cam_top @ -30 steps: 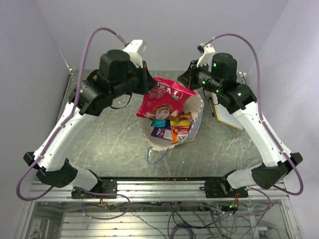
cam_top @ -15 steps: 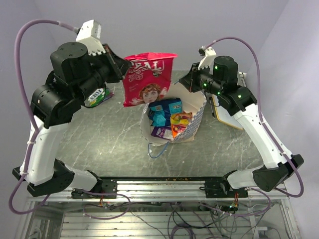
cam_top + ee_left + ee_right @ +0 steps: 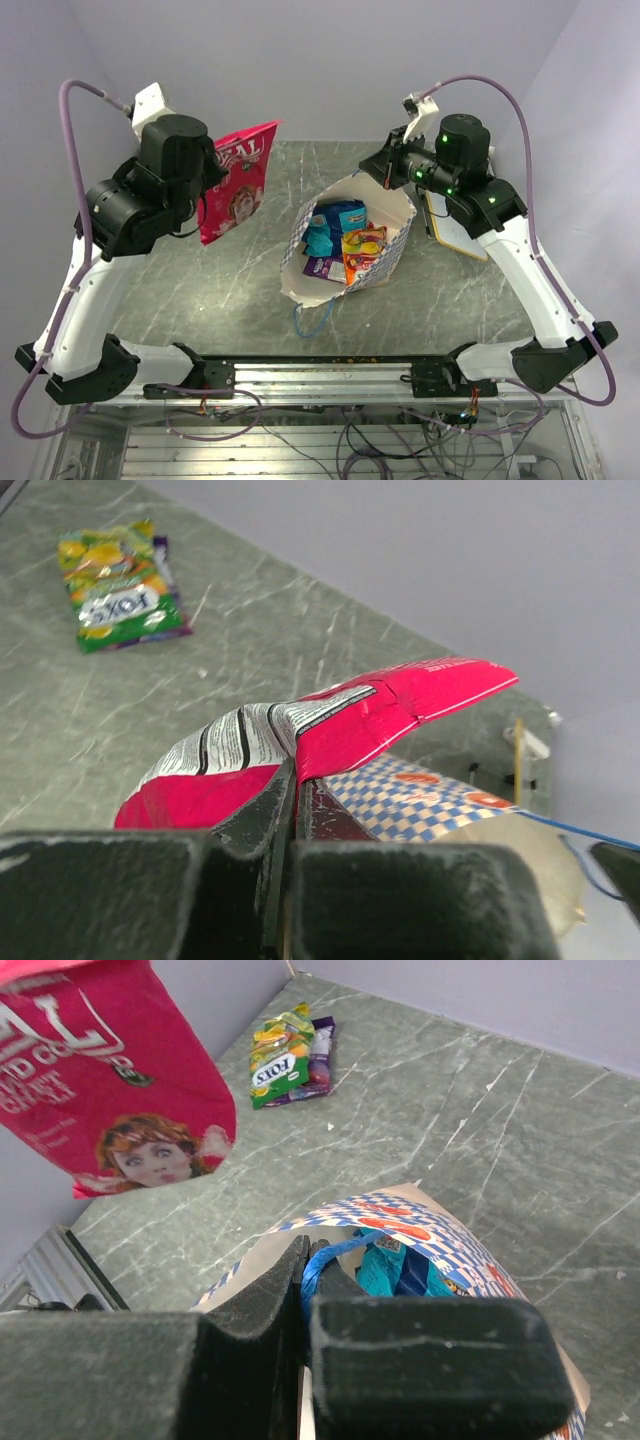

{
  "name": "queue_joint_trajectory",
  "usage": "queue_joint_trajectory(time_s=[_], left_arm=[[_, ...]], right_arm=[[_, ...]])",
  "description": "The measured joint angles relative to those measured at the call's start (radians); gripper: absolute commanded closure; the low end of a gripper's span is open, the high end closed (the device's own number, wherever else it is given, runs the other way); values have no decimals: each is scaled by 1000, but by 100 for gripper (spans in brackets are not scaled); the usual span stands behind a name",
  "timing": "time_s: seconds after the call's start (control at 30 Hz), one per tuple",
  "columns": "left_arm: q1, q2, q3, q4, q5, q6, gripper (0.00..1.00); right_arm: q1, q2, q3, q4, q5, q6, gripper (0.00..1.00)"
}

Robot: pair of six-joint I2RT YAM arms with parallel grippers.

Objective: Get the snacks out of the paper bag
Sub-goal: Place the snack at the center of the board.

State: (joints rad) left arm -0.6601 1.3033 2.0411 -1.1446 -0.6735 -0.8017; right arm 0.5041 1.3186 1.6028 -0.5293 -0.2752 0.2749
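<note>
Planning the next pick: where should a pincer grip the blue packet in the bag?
Probably its top edge, from above: the blue packet stands on end in the paper bag, hemmed by walls and other packets, leaving only that edge free.

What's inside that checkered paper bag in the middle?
Inside the paper bag, a blue packet, an orange-yellow packet and a purple packet show at the top. Anything lying beneath them is covered, so I cannot tell how many more there are.
</note>
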Motion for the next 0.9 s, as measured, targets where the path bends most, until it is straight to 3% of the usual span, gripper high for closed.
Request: queue_joint_trajectory(time_s=[0.3, 0.5, 0.73, 0.9], left_arm=[[39, -106, -408, 45, 58, -153, 93], [175, -93, -608, 160, 217, -183, 93], [599, -206, -1044, 285, 486, -140, 93], [790, -233, -1091, 283, 519, 2, 93]], right_arm=[[0, -35, -10, -8, -12, -5, 100], [0, -37, -10, -17, -14, -13, 100], [0, -37, -10, -17, -22, -14, 100], [0, -37, -10, -23, -22, -14, 100]])
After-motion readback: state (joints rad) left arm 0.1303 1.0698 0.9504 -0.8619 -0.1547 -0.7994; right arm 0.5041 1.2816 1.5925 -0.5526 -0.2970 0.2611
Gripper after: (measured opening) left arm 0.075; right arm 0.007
